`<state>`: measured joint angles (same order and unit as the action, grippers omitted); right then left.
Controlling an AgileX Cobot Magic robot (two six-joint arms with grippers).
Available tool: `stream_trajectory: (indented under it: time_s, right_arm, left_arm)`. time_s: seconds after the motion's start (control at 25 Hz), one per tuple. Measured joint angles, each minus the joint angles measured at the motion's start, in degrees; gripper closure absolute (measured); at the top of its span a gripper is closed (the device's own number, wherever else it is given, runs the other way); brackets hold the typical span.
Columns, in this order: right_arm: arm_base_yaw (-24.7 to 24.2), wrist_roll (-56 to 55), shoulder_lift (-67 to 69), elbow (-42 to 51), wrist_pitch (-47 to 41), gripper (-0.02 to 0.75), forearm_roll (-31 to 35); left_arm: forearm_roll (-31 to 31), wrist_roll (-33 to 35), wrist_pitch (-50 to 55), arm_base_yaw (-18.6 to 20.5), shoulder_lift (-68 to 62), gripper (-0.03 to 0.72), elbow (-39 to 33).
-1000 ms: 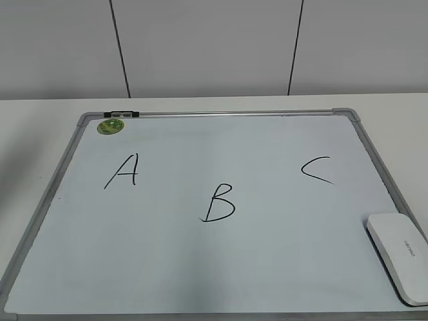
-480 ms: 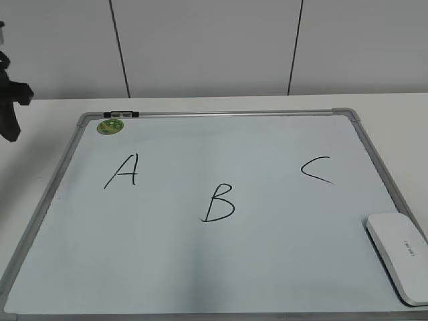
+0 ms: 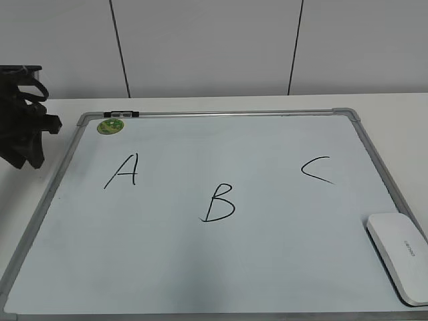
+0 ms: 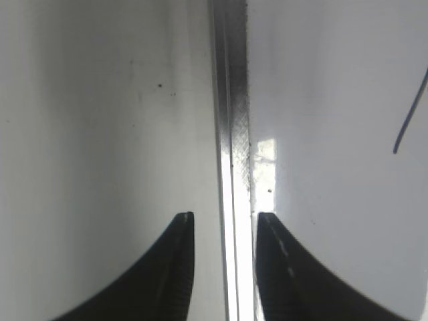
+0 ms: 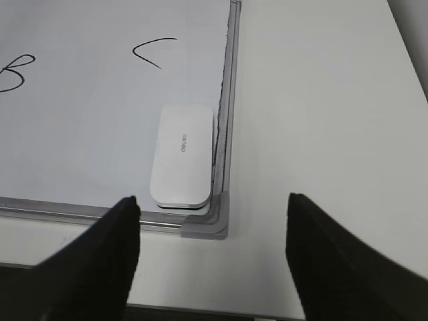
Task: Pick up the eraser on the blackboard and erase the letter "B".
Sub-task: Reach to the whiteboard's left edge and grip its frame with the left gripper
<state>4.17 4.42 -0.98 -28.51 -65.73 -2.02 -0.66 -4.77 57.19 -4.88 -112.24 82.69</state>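
Three black letters sit on the blackboard (image 3: 221,267), which lies flat on the white desk (image 3: 394,107): the "A" (image 3: 122,170) far left, the letter "B" (image 3: 219,202) mid-board, the "C" (image 3: 317,170) to the right. Wide bare board all round the "B", nothing near it. The eraser (image 3: 400,257) lies flat in the near right corner of the board, long side just beside the right frame rail, untouched; right wrist view shows it tucked against the grey corner piece. A small round green magnet (image 3: 111,126) sits at the far left corner, next to a black clip on the top rail. Desk strip right of the frame is bare in the right wrist view. Versus half a second back, the left arm has come further into the exterior view, now a dark bulk at the left edge beside the far left frame; board, letters, eraser unchanged. Left claw (image 4: 223,231) hangs over the left frame rail, jaws a narrow gap apart with the rail showing between them, holding nothing. Right claw (image 5: 214,221) is spread wide, nothing in it, hovering short of the near right corner with the eraser showing between its fingers.
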Motion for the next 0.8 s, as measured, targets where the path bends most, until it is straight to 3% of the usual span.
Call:
stream_trajectory:
  time_s: [0.32,0.8]
  right_arm:
    - [0.0,0.0,0.0,0.0,0.0,0.227,0.0]
    - [0.0,0.0,0.0,0.0,0.0,0.227,0.0]
  left_arm:
    - [0.66,0.0,0.0,0.0,-6.86,0.447,4.24]
    - [-0.72,0.04,-0.55,2.16,-10.71,0.447,4.51]
